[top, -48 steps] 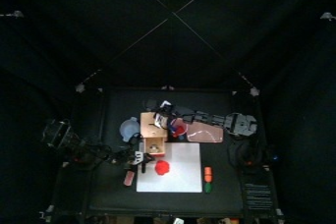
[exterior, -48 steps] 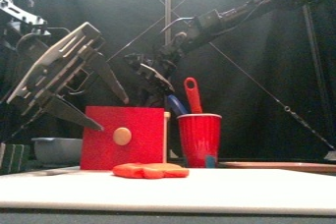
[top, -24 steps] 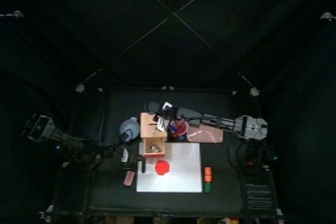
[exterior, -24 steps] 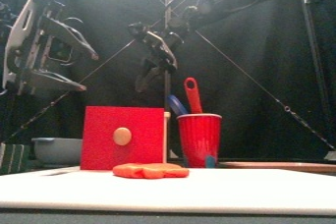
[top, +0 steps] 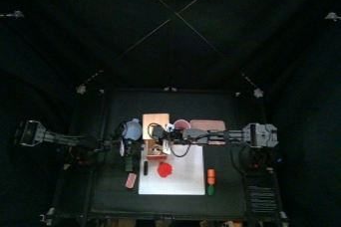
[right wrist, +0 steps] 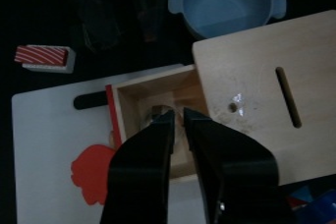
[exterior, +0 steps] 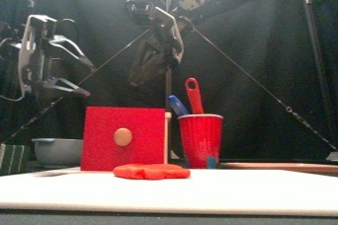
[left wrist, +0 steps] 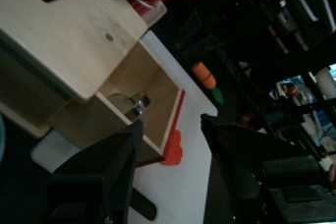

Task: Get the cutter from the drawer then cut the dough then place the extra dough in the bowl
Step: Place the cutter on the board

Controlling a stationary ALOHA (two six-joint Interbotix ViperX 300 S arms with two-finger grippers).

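The pale wooden box (top: pixel 160 128) stands behind the white board (top: pixel 189 171), its red-fronted drawer (exterior: pixel 126 138) pulled out. Something small and metallic, probably the cutter (left wrist: pixel 136 103), lies in the drawer. The flat red dough (top: pixel 166 170) rests on the board just in front of the drawer. My right gripper (right wrist: pixel 179 115) hangs over the drawer's inside, its jaws nearly together with nothing seen between them. My left gripper (left wrist: pixel 171 126) is open and empty, up at the left of the box, facing the drawer. The blue-grey bowl (top: pixel 131 129) sits left of the box.
A red cup with toy knives (exterior: pixel 201 140) stands right of the box. An orange and green toy (top: pixel 210 178) lies at the board's right edge. A red-and-white striped toy (right wrist: pixel 46 58) lies left of the board, in front of the bowl.
The left arm has swung back to the left and its gripper now points nearly sideways. The right gripper has risen and shifted over the open drawer.
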